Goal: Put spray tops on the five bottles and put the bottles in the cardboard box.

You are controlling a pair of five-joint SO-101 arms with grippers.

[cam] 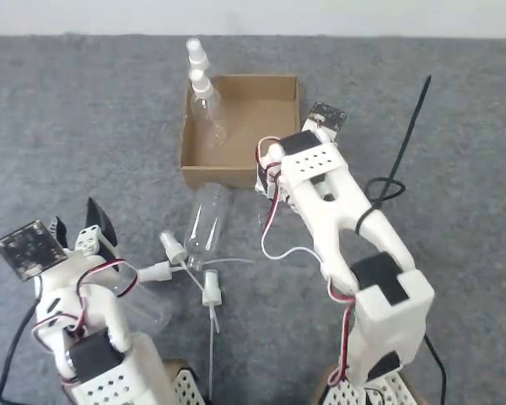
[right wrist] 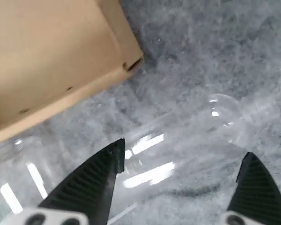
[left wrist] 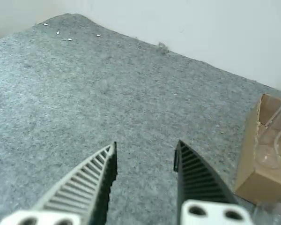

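Far centre on the grey carpet (cam: 84,118): open brown cardboard box (cam: 228,175), with two clear plastic bottles wearing spray tops (cam: 207,105) standing at its far left corner. Nearer than the box, lying flat: an uncapped clear bottle (cam: 207,221), and just nearer three loose white spray tops (cam: 212,287) with thin dip tubes. Right gripper (right wrist: 183,150) just beside the box's near right corner, jaws spread wide, clasping nothing, above a second uncapped bottle (right wrist: 215,117) lying on its side. Left gripper (left wrist: 145,154) at near left, partly spread, empty, over bare carpet.
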